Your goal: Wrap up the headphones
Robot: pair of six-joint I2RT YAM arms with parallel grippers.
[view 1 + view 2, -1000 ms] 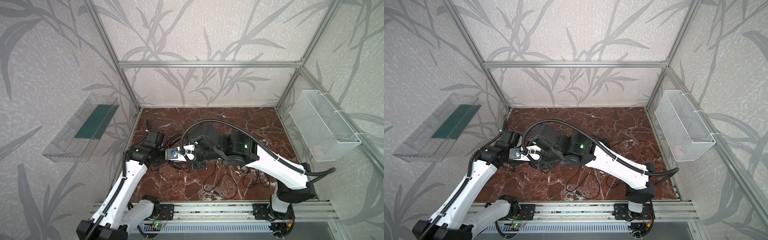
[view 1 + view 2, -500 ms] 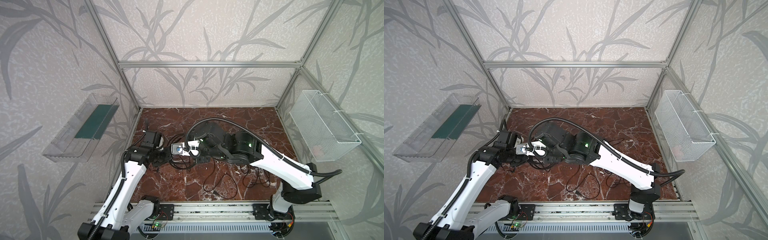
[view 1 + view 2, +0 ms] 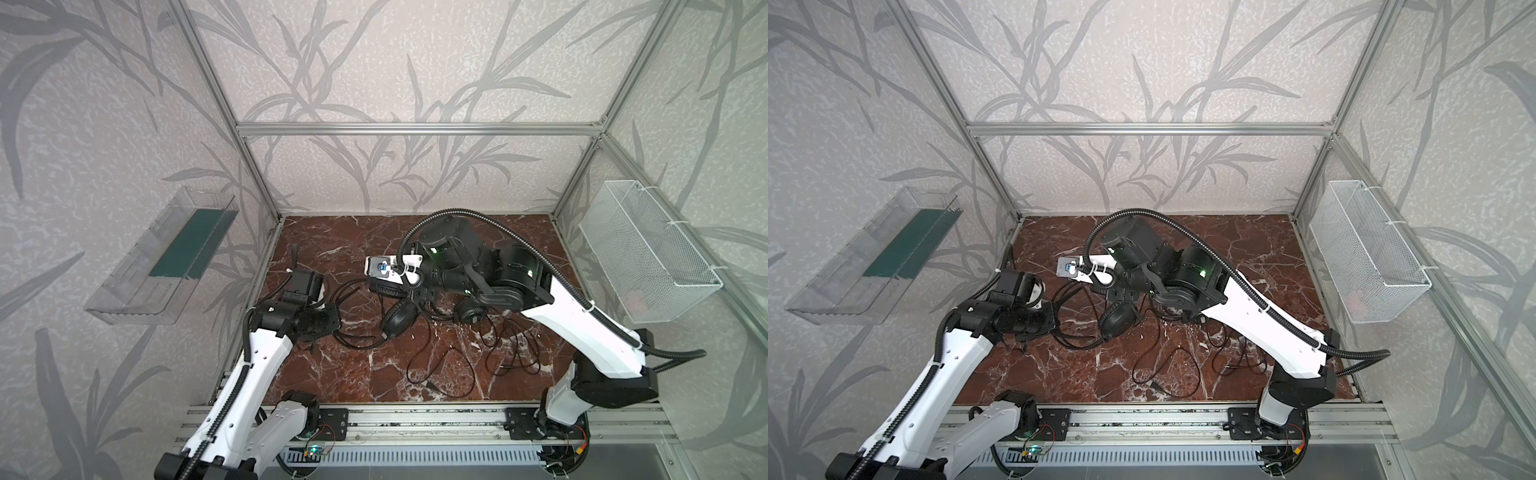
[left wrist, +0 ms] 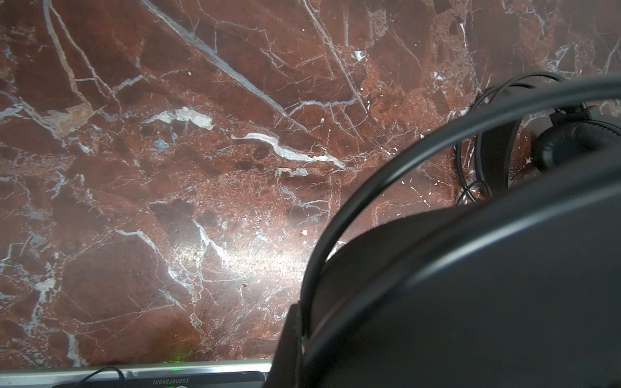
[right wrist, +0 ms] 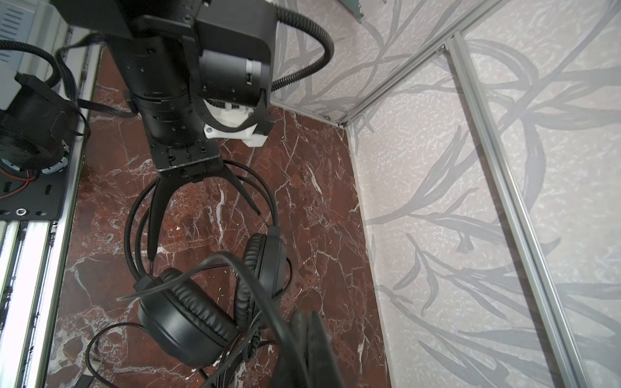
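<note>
Little of the wrapping looks done. In both top views the thin black cable (image 3: 440,365) sprawls in loose loops over the lower middle of the marble table (image 3: 332,374), and no tidy turns show around either pair of headphones.

One headset (image 5: 181,319) lies at the lower centre of the right wrist view, its two earcups (image 5: 265,262) close together. In a top view it sits mid-table, between the arms. A second headset (image 3: 469,311) lies just right of it, partly under the right arm.

The left gripper (image 5: 193,174) is at upper centre of the right wrist view. Its jaws are together on the top of the first headset's headband (image 5: 134,215), and the band's strap runs out from them on both sides.

The right gripper (image 5: 307,332), at the bottom edge of that view, has its jaws pressed together. A strand of cable runs right up to them and it appears pinched there, though the blur leaves this uncertain.

By my judgement, nearly all the winding is left, for both headsets.
</note>
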